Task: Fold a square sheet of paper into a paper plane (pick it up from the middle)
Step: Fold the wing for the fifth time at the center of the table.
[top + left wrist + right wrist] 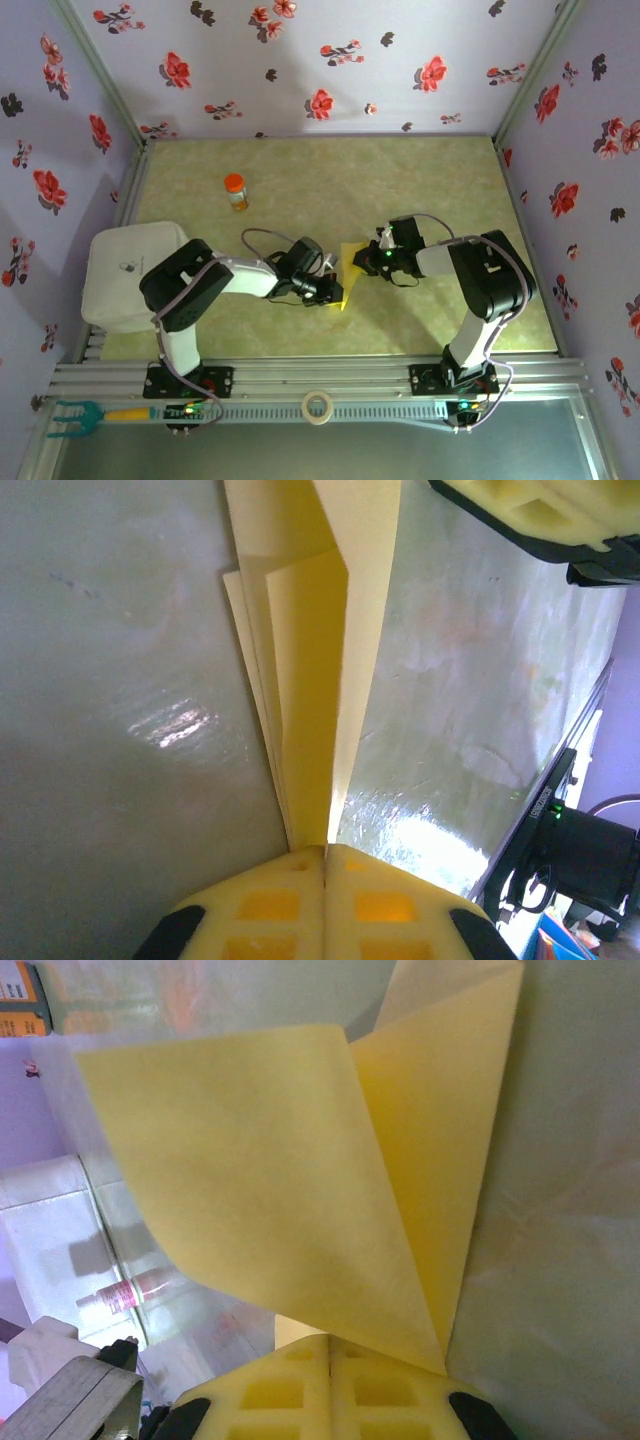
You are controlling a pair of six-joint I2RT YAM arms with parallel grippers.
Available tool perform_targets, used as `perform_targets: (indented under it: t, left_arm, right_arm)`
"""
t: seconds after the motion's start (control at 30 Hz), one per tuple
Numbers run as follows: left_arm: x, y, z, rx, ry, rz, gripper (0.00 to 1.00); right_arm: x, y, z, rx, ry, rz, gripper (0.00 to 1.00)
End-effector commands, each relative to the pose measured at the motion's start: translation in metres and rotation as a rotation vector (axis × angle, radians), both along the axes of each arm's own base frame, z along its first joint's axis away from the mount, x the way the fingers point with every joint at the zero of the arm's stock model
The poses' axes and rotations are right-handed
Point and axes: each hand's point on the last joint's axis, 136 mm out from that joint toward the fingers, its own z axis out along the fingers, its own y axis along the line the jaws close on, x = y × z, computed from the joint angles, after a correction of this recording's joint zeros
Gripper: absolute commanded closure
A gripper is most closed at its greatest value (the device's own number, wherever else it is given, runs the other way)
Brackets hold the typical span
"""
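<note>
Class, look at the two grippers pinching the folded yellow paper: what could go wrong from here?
1. The left gripper and right gripper both clamp the thin folded yellow paper sheet from opposite sides; pulling apart might tear it.
2. Its layers fan loosely near the left gripper, so the next crease may land crooked.

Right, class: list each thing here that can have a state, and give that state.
Thin yellow paper sheet: folded into layers, gripped from both sides.
Left fingers: shut on the paper.
Right fingers: shut on the paper.
Small orange-capped bottle: upright, cap on, standing apart.
</note>
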Motion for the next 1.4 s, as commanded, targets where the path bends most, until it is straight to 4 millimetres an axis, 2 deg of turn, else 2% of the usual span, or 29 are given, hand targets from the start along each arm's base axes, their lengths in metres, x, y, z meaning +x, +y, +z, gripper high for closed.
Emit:
perform_targets:
  t: [0.0, 0.1, 0.17, 0.3, 0.37, 0.43, 0.53, 0.73, 0.97, 1.1, 1.2, 1.27, 1.37]
  left_arm:
    - [-0.036, 0.020, -0.018, 0.079, 0.110, -0.056, 1.00]
    - [-0.037, 0.021, -0.018, 0.073, 0.116, -0.062, 0.92]
    - [-0.039, 0.019, -0.017, 0.065, 0.121, -0.073, 0.91]
    - [-0.043, 0.020, -0.018, 0.069, 0.128, -0.084, 0.99]
    - [-0.045, 0.021, -0.020, 0.076, 0.136, -0.085, 1.00]
    - [-0.046, 0.022, -0.020, 0.078, 0.136, -0.086, 0.91]
    - [-0.048, 0.023, -0.021, 0.082, 0.139, -0.092, 0.90]
    - [-0.052, 0.025, -0.022, 0.088, 0.146, -0.091, 1.00]
    - [-0.054, 0.027, -0.023, 0.088, 0.148, -0.085, 0.89]
    - [-0.055, 0.027, -0.022, 0.084, 0.145, -0.089, 1.00]
    - [-0.056, 0.026, -0.021, 0.081, 0.144, -0.088, 1.00]
    - [-0.056, 0.027, -0.020, 0.080, 0.137, -0.081, 0.87]
    - [-0.055, 0.027, -0.012, 0.061, 0.111, -0.065, 0.80]
  right_arm:
    - [-0.017, -0.026, -0.048, -0.179, 0.110, -0.052, 0.97]
    - [-0.017, -0.026, -0.048, -0.179, 0.110, -0.053, 0.97]
    - [-0.017, -0.026, -0.048, -0.180, 0.110, -0.052, 0.97]
    - [-0.018, -0.027, -0.050, -0.186, 0.115, -0.052, 0.97]
    - [-0.017, -0.027, -0.050, -0.186, 0.114, -0.053, 0.97]
    - [-0.018, -0.027, -0.050, -0.188, 0.113, -0.053, 0.97]
    - [-0.018, -0.027, -0.050, -0.189, 0.115, -0.054, 0.97]
    - [-0.018, -0.027, -0.051, -0.191, 0.117, -0.052, 0.97]
    - [-0.018, -0.027, -0.051, -0.193, 0.119, -0.055, 0.97]
    - [-0.019, -0.028, -0.052, -0.195, 0.121, -0.055, 0.97]
    - [-0.020, -0.028, -0.052, -0.195, 0.122, -0.055, 0.97]
    - [-0.019, -0.028, -0.052, -0.194, 0.120, -0.055, 0.97]
    - [-0.019, -0.027, -0.052, -0.192, 0.121, -0.056, 0.97]
